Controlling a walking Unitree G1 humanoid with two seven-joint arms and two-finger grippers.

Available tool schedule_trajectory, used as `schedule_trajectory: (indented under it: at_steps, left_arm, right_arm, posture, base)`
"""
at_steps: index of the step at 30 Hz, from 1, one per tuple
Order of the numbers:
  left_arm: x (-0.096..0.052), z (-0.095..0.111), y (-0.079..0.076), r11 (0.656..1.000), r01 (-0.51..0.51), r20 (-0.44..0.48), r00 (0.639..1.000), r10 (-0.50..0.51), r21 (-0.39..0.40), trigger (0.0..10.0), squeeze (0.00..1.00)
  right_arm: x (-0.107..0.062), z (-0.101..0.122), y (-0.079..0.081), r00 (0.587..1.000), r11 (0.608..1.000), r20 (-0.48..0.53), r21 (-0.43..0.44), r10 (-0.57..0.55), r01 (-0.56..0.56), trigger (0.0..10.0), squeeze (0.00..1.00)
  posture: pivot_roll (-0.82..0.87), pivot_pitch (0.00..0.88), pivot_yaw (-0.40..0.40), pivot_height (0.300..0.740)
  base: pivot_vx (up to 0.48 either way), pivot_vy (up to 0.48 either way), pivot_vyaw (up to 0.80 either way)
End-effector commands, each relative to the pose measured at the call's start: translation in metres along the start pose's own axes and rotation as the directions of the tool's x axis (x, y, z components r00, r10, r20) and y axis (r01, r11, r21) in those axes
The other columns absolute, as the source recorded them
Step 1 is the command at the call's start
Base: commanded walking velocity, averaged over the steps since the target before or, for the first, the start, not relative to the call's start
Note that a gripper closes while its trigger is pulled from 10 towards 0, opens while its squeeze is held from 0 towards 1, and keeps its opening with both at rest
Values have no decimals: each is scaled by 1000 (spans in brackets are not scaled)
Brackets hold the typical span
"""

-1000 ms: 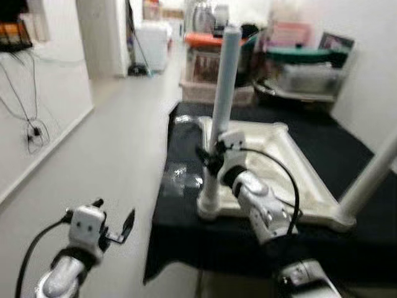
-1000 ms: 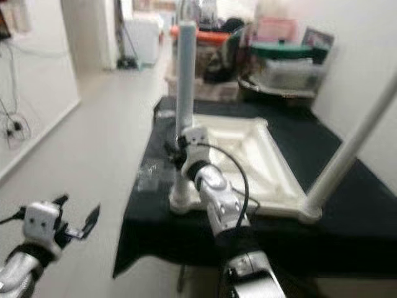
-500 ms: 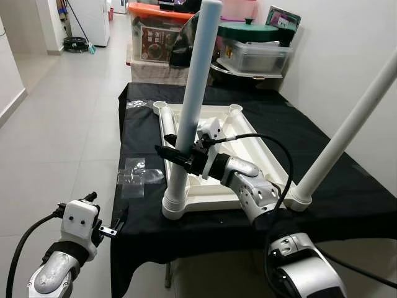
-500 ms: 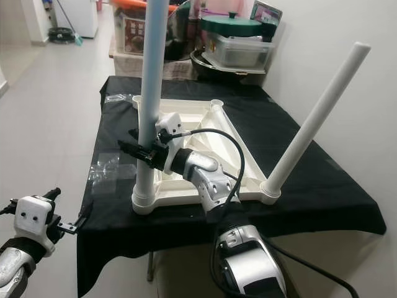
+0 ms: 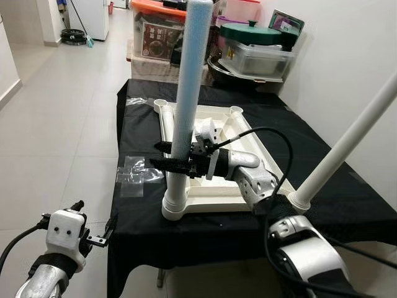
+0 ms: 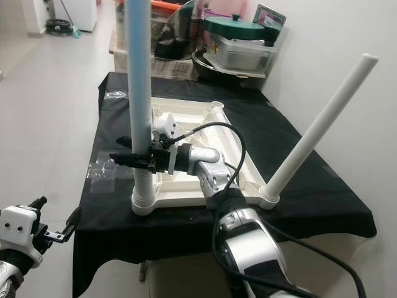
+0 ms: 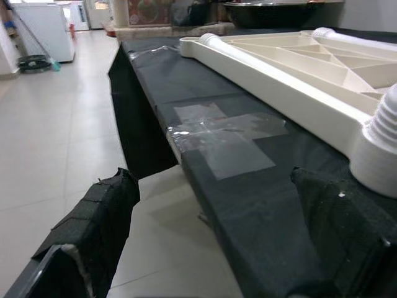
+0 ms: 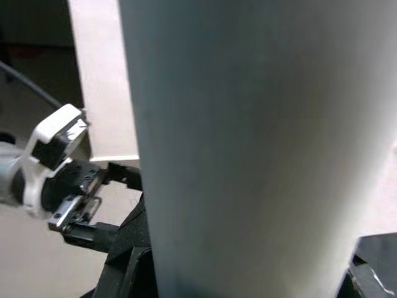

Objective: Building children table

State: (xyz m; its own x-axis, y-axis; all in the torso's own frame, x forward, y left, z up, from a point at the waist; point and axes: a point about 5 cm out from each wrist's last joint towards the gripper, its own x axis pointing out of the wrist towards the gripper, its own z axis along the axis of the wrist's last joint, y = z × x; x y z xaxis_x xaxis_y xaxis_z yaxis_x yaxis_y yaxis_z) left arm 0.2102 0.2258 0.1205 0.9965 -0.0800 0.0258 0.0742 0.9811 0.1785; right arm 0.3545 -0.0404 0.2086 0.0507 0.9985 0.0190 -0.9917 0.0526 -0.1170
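Right gripper (image 5: 166,162) clamped on upright pale-blue table leg (image 5: 186,99), seated in inverted cream tabletop (image 5: 205,194); left gripper (image 5: 102,231) spread wide, holding nothing, beside black-draped table (image 5: 133,205).

The near left corner of the tabletop (image 5: 214,195) is blocked by an upright leg (image 5: 186,93). The near right corner is blocked by a slanted leg (image 6: 322,121).

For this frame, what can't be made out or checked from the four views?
- Top of the pale blue leg: cut off by the upper edge in both eye views.
- Grip of the right gripper on that leg: in the right wrist view the leg blocks the fingers; eye views show them around it, contact unclear.
- Contents of the lidded boxes behind the upturned tabletop: too far to tell.
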Motion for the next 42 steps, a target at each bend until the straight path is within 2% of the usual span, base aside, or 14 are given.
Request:
schedule_trajectory:
  at_steps: [1, 9, 18, 21, 24, 26, 29, 31, 35, 38, 39, 40, 41, 42]
  left_arm:
    - [2, 0, -7, 1000, 17, 5, 1000, -17, -23, 10000, 0]
    - [3, -1, -9, 999, 15, 7, 1000, -15, -46, 10000, 0]
    - [-1, -4, -9, 998, 12, -8, 1000, -13, -67, 10000, 0]
    - [1, -5, -11, 997, 17, -9, 1000, -18, -72, 10000, 0]
    - [1, -5, -11, 997, 18, -9, 1000, -19, -73, 10000, 0]
    - [1, -5, -10, 997, 18, -11, 1000, -19, -73, 10000, 0]
    - [1, -5, -10, 997, 20, -12, 1000, -21, -74, 10000, 0]
    - [3, -6, -10, 997, 26, -14, 1000, -28, -73, 10000, 0]
    - [7, -5, -11, 997, 31, -8, 999, -32, -76, 10000, 0]
    - [7, -5, -11, 997, 32, -7, 999, -33, -76, 10000, 0]
    - [7, -5, -11, 997, 33, -8, 999, -34, -77, 10000, 0]
    - [7, -5, -11, 997, 32, -8, 999, -33, -77, 10000, 0]
    - [7, -5, -11, 997, 32, -8, 999, -33, -77, 10000, 0]
    - [7, -5, -11, 996, 31, -9, 999, -32, -78, 10000, 0]
  right_arm:
    - [-3, -39, 12, 990, 987, -118, 151, 79, -61, 10000, 0]
    - [-1, -31, 6, 994, 983, -86, 176, 71, -55, 10000, 0]
    - [-10, -48, 10, 1000, 952, -16, 307, 6, -1, 10000, 0]
    - [-14, -64, 17, 998, 933, 22, 356, -60, 49, 10000, 0]
    - [-12, -71, 21, 991, 940, 31, 322, -133, 116, 10000, 0]
    - [-6, -78, 27, 987, 950, -20, 269, -161, 160, 10000, 0]
    - [-1, -83, 28, 977, 938, -57, 276, -203, 211, 10000, 0]
    - [7, -92, 28, 932, 899, -166, 254, -324, 357, 10000, 0]
    - [19, -91, 28, 879, 868, -227, 183, -419, 461, 10000, 0]
    - [22, -94, 27, 848, 835, -266, 198, -459, 514, 10000, 0]
    - [23, -97, 27, 821, 810, -304, 199, -484, 551, 10000, 0]
    - [22, -101, 24, 777, 758, -346, 222, -527, 613, 10000, 0]
    - [22, -101, 24, 777, 758, -346, 222, -527, 613, 10000, 0]
    - [20, -104, 22, 738, 712, -377, 237, -559, 661, 10000, 0]
  posture:
    - [187, 0, -206, 740]
    - [191, 0, -213, 740]
    - [179, 0, -204, 740]
    - [172, 0, -198, 740]
    - [166, 0, -191, 740]
    - [156, 0, -179, 740]
    - [156, 0, -179, 740]
    - [141, 0, -166, 740]
    - [136, 0, -160, 740]
    - [136, 0, -159, 740]
    - [135, 0, -160, 740]
    - [135, 0, -160, 740]
    - [135, 0, -160, 740]
    - [135, 0, -160, 740]
  base:
    - [0, 0, 0]
    - [0, 0, 0]
    - [0, 0, 0]
    - [0, 0, 0]
    - [0, 0, 0]
    - [0, 0, 0]
    - [0, 0, 0]
    - [0, 0, 0]
    - [0, 0, 0]
    - [0, 0, 0]
    - [0, 0, 0]
    - [0, 0, 0]
    - [0, 0, 0]
    - [0, 0, 0]
